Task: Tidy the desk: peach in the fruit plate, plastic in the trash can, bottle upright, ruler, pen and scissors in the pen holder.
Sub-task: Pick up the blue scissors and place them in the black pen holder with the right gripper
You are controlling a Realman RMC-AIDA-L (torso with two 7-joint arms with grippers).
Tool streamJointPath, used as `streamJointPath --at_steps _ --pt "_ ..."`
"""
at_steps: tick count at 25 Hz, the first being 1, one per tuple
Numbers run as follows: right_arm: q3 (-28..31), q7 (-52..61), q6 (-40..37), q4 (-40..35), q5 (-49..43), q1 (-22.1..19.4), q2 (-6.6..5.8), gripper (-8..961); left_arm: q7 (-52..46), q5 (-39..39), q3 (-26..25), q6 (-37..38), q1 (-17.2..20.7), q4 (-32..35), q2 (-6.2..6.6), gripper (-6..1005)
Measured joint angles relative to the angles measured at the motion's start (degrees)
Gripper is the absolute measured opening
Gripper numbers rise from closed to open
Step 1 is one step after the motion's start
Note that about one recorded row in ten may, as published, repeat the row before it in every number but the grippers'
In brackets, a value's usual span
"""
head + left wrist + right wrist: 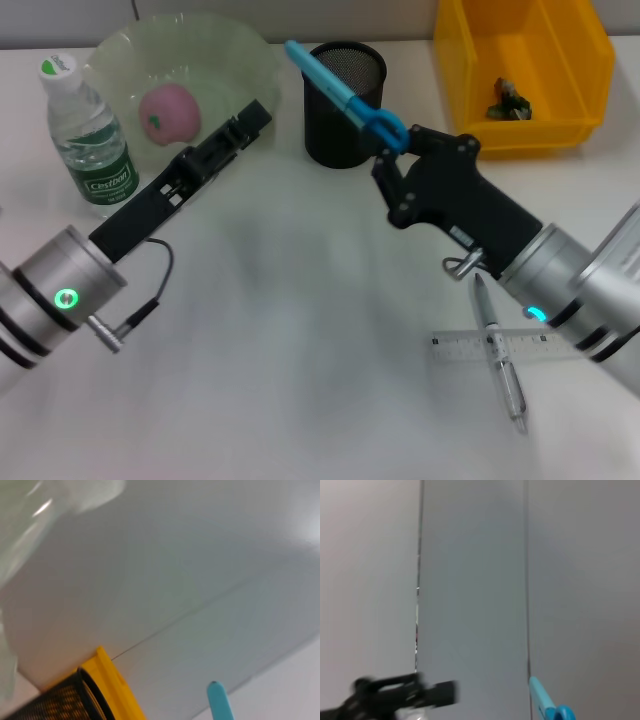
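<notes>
**A:** Where were the scissors [345,95]?

**B:** Held aloft by the right end effector [385,150], clenched on the blue handle loops, with the sheathed blades slanting up across the mouth of the pen holder [345,105]. I judged they were carried that way so the closed tip could be swung down into the mesh cup.

**A:** Was anything in the pen holder yet?

**B:** Nothing I could make out inside it. The pen [500,355] and the ruler [495,347] lay crossed on the worktop [300,350], well to the near right of the pen holder, partly beside the right arm.

**A:** And the other containers?

**B:** The fruit plate [215,50], just left of the pen holder, already held the peach [168,112]. The yellow trash can [580,60], to the right of the pen holder, had a small crumpled piece [508,102] in it, probably the plastic.

**A:** The bottle?

**B:** The bottle [88,135] stood upright, left of the fruit plate.

**A:** The left arm?

**B:** The left end effector [245,122] reached over the plate's near rim, beside the peach and holding nothing; whether its fingers were parted, I could not tell.
</notes>
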Motion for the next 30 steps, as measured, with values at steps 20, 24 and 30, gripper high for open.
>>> streamJointPath --at_steps 20,24,30 --pt "-17.63 80.5 -14.02 -52.05 -17.2 5.17 -1.64 85 43.21 -0.04 13.16 -0.85 6.46 8.75 0.1 753" --pt "-22.87 92.63 -14.09 -61.12 -17.18 6.89 -3.37 86 44.05 0.04 13.18 -1.64 6.29 8.56 0.01 753" --pt "-32.47 110.06 -13.41 -68.71 -20.34 13.37 -8.25 87 45.76 0.07 13.2 -2.68 6.24 7.86 -0.11 753"
